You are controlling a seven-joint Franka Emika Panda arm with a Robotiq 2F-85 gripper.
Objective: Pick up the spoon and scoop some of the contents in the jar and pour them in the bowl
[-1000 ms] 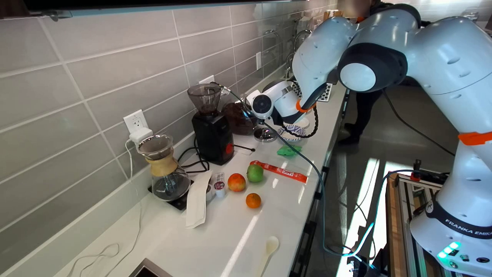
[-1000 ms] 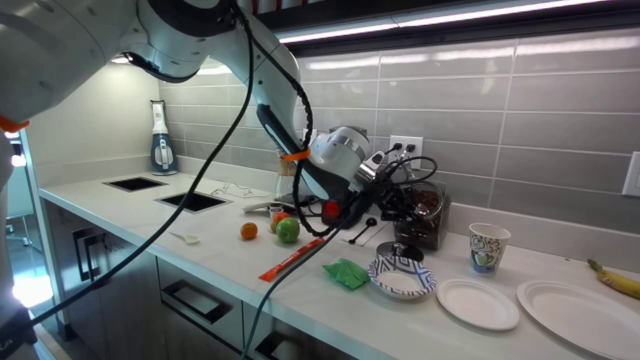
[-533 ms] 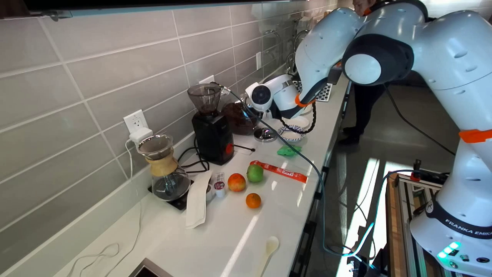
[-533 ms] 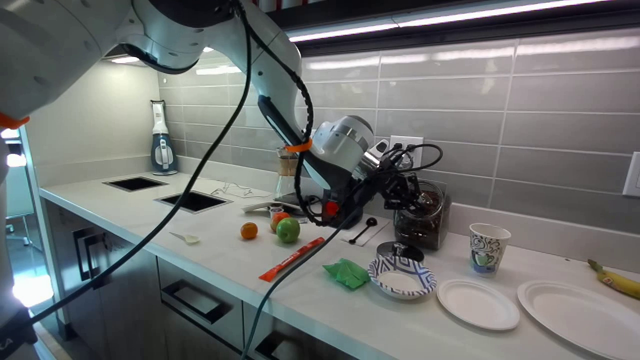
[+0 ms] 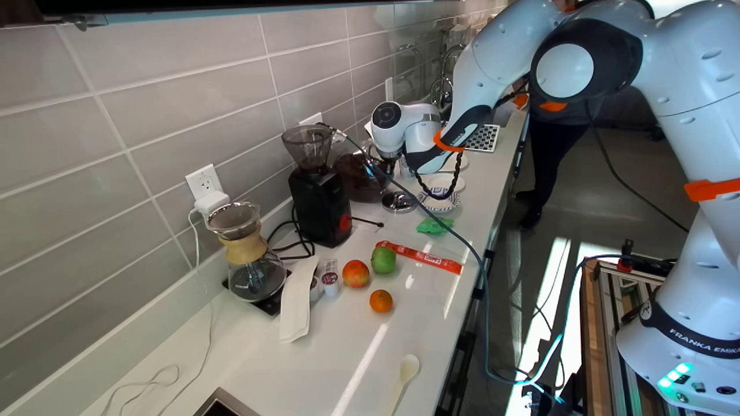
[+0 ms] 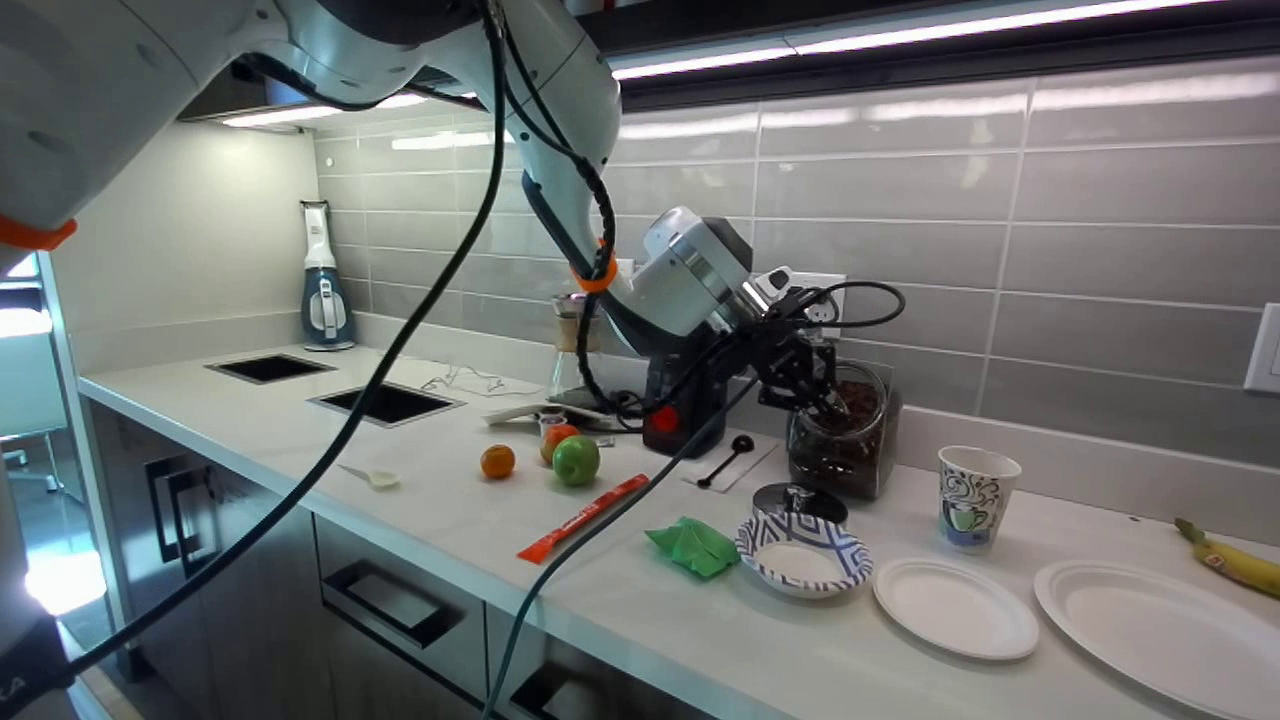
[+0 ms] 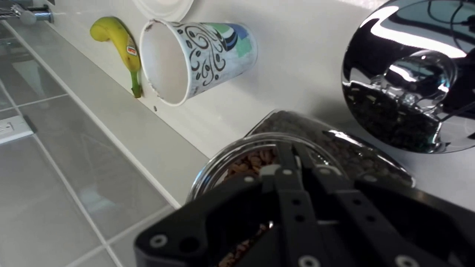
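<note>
My gripper (image 7: 293, 149) is shut at the mouth of a clear glass jar (image 6: 842, 462) of brown beans (image 7: 241, 167). A thin pale strip (image 7: 298, 163) shows between its fingers; it may be a spoon handle. The fingertips (image 6: 824, 400) point down into the jar; what lies beyond them is hidden. A cream spoon (image 5: 408, 367) lies on the counter, also visible in an exterior view (image 6: 378, 479). A white bowl with a blue patterned rim (image 6: 803, 566) stands on the counter in front of the jar. The jar also shows in an exterior view (image 5: 357, 180).
The shiny jar lid (image 7: 400, 122) lies beside the jar. A paper cup (image 6: 975, 500), plates (image 6: 955, 610) and a banana (image 6: 1240, 562) are on one side. A grinder (image 5: 319, 202), black scoop (image 6: 741, 445), fruit (image 6: 576, 461) and red packet (image 6: 583, 518) are on the other.
The wrist has risen and tilted, so my gripper points more steeply down into the jar's mouth. The elbow and forearm have shifted. The objects on the counter have not moved.
</note>
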